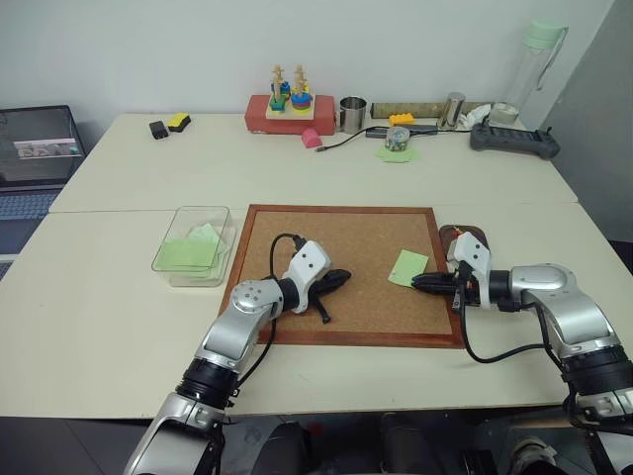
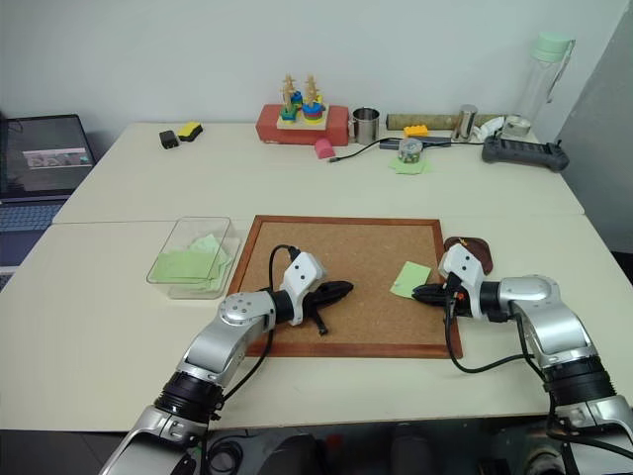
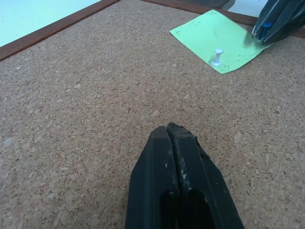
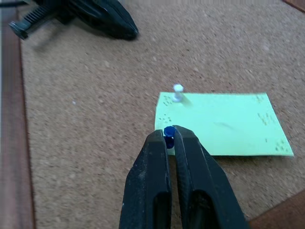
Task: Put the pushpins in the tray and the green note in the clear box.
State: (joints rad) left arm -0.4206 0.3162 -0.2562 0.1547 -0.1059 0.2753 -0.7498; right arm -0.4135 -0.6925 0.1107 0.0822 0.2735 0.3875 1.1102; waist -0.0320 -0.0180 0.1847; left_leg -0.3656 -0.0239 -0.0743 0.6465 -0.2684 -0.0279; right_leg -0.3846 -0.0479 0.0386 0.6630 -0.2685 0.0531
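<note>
Pinching a blue pushpin [image 4: 168,131] at the near corner of the green note [image 4: 224,125], the right gripper [image 4: 167,138] has its two black fingers drawn together on the pin's head, so the step in hand looks like pulling the first pin out of the cork board [image 1: 297,242]. A second, white pushpin [image 4: 177,92] stands upright in the note's next corner, just beyond the fingertips and off to one side, pinning the paper flat. The next move, by my reading, calls for a straight lift to free the blue pin, then a short carry back to the tray [image 1: 465,237], which sits just behind that gripper's wrist, off the board's edge. The left gripper [image 3: 172,131] rests with its fingers fully closed on nothing, low over bare cork, with the note ahead of its tips. The clear box [image 1: 193,240] lies well out past the left arm, off the board's left side, with pale green papers already inside. Nothing blocks the path to the tray; the note cannot come away until the white pin is also out.
</note>
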